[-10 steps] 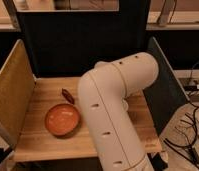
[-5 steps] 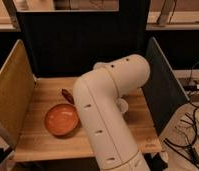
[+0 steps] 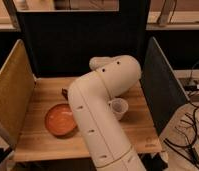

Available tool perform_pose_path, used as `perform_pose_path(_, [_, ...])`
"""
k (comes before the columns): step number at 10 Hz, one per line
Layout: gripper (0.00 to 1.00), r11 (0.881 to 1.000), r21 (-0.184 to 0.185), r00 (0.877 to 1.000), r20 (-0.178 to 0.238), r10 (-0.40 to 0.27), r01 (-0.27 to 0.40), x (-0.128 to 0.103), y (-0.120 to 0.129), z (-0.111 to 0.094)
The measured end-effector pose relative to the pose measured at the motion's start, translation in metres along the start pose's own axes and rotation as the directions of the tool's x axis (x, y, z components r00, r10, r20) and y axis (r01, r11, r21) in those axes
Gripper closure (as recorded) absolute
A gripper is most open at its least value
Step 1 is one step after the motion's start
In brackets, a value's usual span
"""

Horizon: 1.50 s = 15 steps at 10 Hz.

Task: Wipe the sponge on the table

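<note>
Sponge: no pale blue-grey block shows anywhere on the bare wood. I judge it lies behind my own arm (image 3: 99, 117), which crosses the middle of the table (image 3: 139, 127) from the near edge up to its bent elbow.

Gripper: mine, the only one. It is hidden past the elbow, over the rear middle of the table as far as I can judge. It is closed, fingers together. Whether they pinch anything I cannot tell.

Relation sponge to gripper: not settled. The direction and the sponge's long axis are both out of sight. A closed, hidden gripper fits either pressing the sponge on the wood or hanging above it.

Pale cup-like item (image 3: 118, 108): small, at the arm's right edge at mid-table. Its rim looks round, so I do not list it as the sponge.

Orange bowl (image 3: 58, 120): left of the arm, on the wood.

Dark red-brown object (image 3: 65, 92): just behind the bowl, partly covered by the arm.

Tan side panel (image 3: 10, 95): upright along the table's left edge.
</note>
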Motion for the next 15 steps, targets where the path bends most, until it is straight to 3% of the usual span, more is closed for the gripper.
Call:
perform_pose_path(4, [1.0,0.995,-0.065,0.996,-0.027,-0.081,0.079,0.012,0.053,0.002])
perform_pose_path(6, [1.0,0.991,-0.088,0.993,-0.046,-0.107,0.102,0.027,0.062,-0.003])
perform_pose_path(9, [1.0,0.992,-0.086,0.986,-0.129,-0.105,0.094,0.067,0.05,0.009])
perform_pose_path(11, [1.0,0.995,-0.072,0.983,-0.165,-0.076,0.065,0.08,0.036,0.014])
perform_pose_path(13, [1.0,0.999,-0.042,0.985,-0.165,-0.039,0.032,0.078,0.016,0.012])
perform_pose_path(15, [1.0,1.0,0.01,0.993,-0.117,0.014,-0.013,0.059,-0.013,0.0])
